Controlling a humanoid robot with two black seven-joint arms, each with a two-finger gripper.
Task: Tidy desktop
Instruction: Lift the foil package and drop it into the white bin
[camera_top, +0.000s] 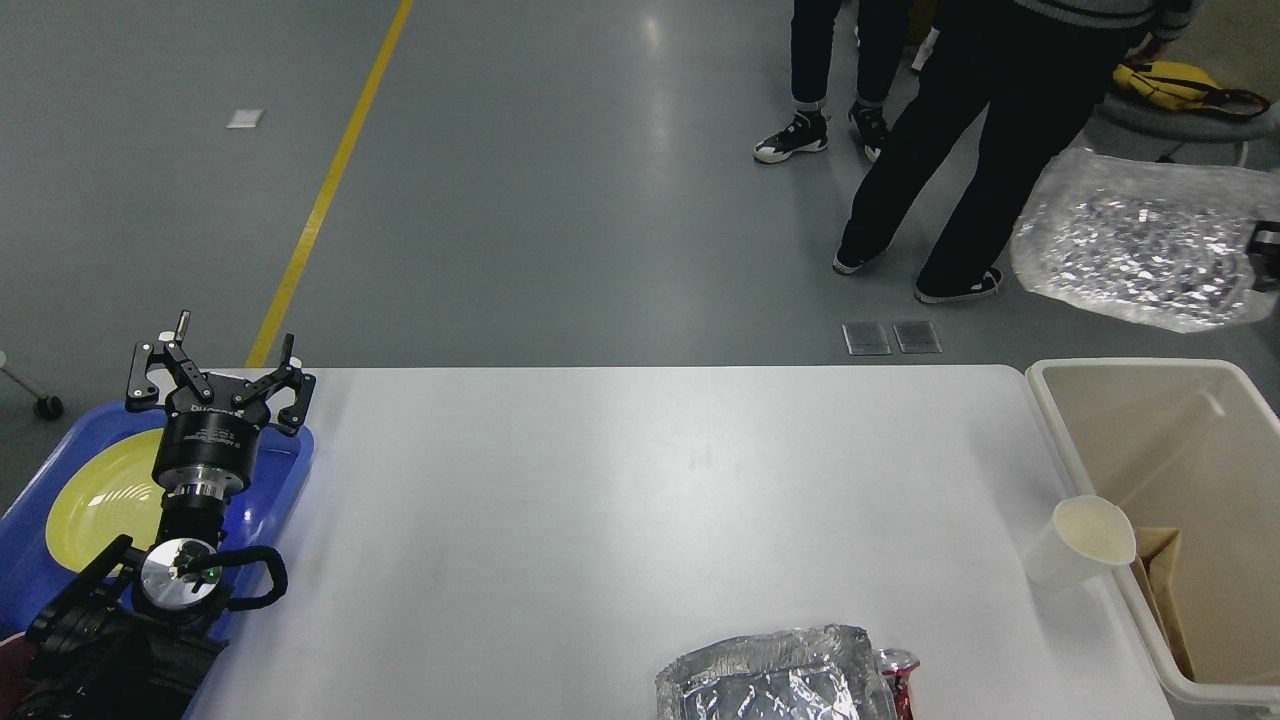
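Note:
The white desktop fills the middle of the head view. My left gripper stands open and empty over the blue tray at the desktop's left end. High at the right edge a crumpled foil tray hangs in the air above the floor, beyond the beige bin. Only the tip of my right gripper shows there, shut on the foil tray's right rim. A second foil tray lies at the front edge with a red can beside it. A tilted paper cup rests near the bin.
A yellow plate lies in the blue tray. The beige bin holds a brown paper piece. Two people stand on the grey floor behind the table, near a chair with a yellow bag.

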